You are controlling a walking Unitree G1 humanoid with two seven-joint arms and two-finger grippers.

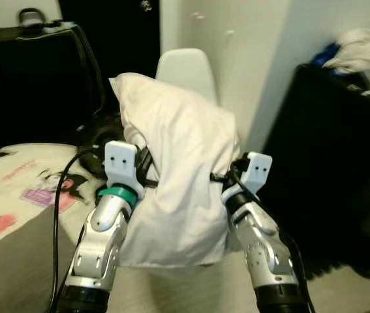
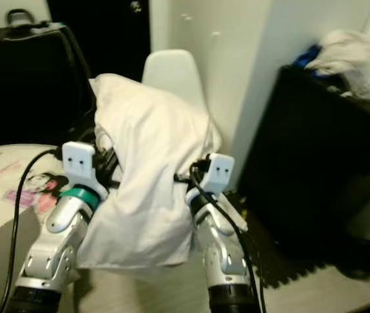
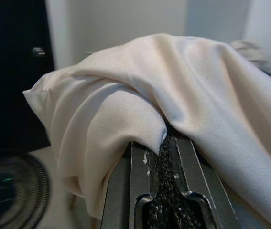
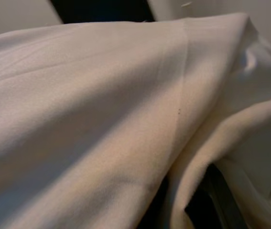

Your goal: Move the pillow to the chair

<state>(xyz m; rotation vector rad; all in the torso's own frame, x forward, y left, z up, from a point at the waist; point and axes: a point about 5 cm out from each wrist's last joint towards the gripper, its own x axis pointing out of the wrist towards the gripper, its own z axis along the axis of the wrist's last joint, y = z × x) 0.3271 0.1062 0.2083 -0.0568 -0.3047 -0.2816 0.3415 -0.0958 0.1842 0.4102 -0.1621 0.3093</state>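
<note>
Up in the air between the two arms, the cream pillow (image 1: pixel 175 176) is carried upright, its lower edge hanging free below the wrists and its top corner reaching in front of the white chair (image 1: pixel 188 70) that stands against the pale wall. The left end effector (image 1: pixel 140 160) presses into the pillow's left side; in its wrist view one black finger (image 3: pixel 161 191) runs under the cloth, which drapes over it, so how far it is open cannot be told. The right end effector (image 1: pixel 227 175) is buried in the pillow's right side, its fingers hidden by folds. A bed (image 1: pixel 15 189) with a printed cover lies at the left; its writing is too blurred to read. A dark cabinet (image 1: pixel 328 163) stands at the right.
</note>
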